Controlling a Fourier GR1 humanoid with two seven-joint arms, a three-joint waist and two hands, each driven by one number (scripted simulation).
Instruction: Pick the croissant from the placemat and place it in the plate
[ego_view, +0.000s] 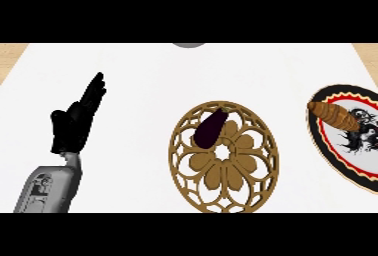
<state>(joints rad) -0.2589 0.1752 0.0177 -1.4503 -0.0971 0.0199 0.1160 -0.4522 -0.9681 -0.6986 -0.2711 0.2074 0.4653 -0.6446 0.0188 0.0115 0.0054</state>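
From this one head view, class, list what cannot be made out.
- Right hand: not in the head view at all.
- Placemat: its right side is cut off by the picture's edge.
- Grey object at the counter's far edge: only a sliver shows; cannot tell what it is.
- Left hand: edge-on, palm unseen.

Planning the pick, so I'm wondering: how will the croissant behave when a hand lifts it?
The croissant is long and tapered, so it may roll or pivot if nudged. Its ridged crust probably gives fingers purchase. It looks light and likely crushable.
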